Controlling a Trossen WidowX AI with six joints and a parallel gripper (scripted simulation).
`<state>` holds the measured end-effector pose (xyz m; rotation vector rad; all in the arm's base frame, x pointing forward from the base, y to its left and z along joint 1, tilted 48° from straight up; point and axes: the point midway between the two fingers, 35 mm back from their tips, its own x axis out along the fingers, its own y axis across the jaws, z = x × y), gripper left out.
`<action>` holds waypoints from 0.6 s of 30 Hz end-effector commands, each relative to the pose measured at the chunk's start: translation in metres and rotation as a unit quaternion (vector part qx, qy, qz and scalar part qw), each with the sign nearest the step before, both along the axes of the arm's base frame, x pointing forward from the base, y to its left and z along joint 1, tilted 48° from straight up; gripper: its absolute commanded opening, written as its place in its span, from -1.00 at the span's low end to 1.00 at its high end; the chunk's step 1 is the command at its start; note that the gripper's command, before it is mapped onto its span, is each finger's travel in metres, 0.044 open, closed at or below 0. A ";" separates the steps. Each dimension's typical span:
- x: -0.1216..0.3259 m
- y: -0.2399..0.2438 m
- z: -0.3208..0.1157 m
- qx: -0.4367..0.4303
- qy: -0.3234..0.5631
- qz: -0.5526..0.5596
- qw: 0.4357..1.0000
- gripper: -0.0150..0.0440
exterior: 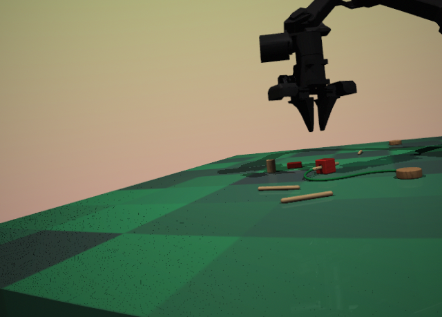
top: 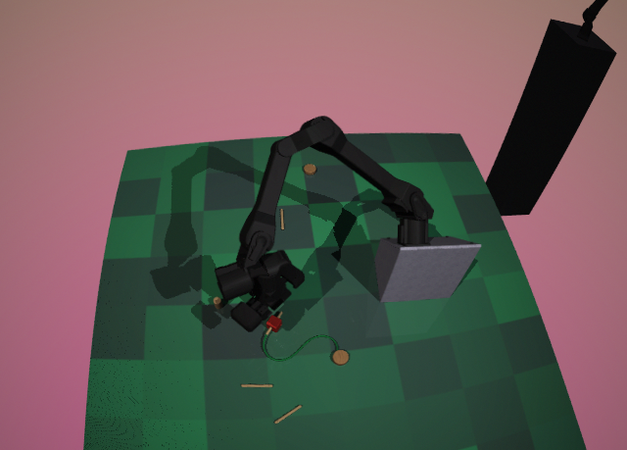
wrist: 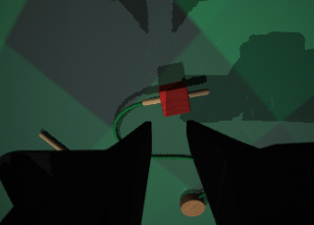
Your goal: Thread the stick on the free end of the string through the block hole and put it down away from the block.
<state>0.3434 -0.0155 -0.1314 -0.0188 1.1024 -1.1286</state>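
- Claw (top: 267, 306) (exterior: 316, 130) (wrist: 169, 127) up in the air above the table (top: 430, 410) (exterior: 285, 271) (wrist: 29, 107), partway open, fingers slightly apart and pointing down, and yep, nothing between them.
- Red block (top: 273, 324) (exterior: 324, 166) (wrist: 175, 99) down on the table, near the claw in the wrist view but well below the fingertips, not touching.
- Task's stick (top: 268, 330) (exterior: 317, 168) (wrist: 151, 101) right in the block's hole, one end poking out each side, so halfway there lol.
- Green string (top: 279, 360) (exterior: 321, 179) (wrist: 116, 124) joined to one stick end just outside the block, then curving over to the round wooden button (top: 340, 357) (exterior: 409, 173) (wrist: 192, 205). Still to do: string pulled through.
- Two loose sticks, one straight across (top: 257, 385) (exterior: 278, 188) and one slanted (top: 288, 414) (exterior: 306, 196), both lying apart from the block.
- Another loose stick (top: 282, 219) (exterior: 360, 152) farther off, plus a spare wooden disc (top: 310, 169) (exterior: 395, 142) past that.
- Short wooden peg (top: 217, 302) (exterior: 271, 166) standing upright, with a small red piece (exterior: 294, 165) between peg and block in the exterior view.
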 end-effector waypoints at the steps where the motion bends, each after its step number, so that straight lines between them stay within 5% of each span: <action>1: -0.014 -0.012 0.010 -0.005 0.299 0.274 0.914 -0.08; 18: -0.024 -0.022 0.019 0.004 0.565 0.517 0.643 -0.08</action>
